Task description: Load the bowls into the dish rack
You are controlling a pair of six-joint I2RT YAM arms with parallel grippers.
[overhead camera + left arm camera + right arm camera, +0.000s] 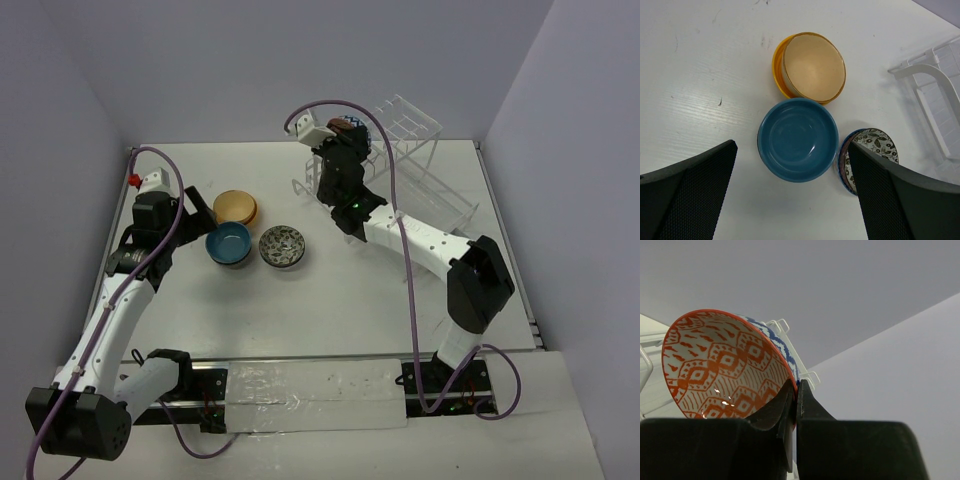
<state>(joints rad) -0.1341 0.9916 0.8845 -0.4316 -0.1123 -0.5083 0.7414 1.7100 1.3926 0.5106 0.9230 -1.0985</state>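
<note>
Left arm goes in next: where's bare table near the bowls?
Free: the table strip between blue bowl, patterned bowl and the arm bases. Crowded: the bowls cluster tightly; the right arm fills the gap towards the dish rack.

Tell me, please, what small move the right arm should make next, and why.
Probably ease the patterned bowl down between the wires of the dish rack before releasing. The right pincer is shut on the bowl's rim, holding it tilted on edge up by the rack's top, so it looks not yet seated in a slot.
</note>
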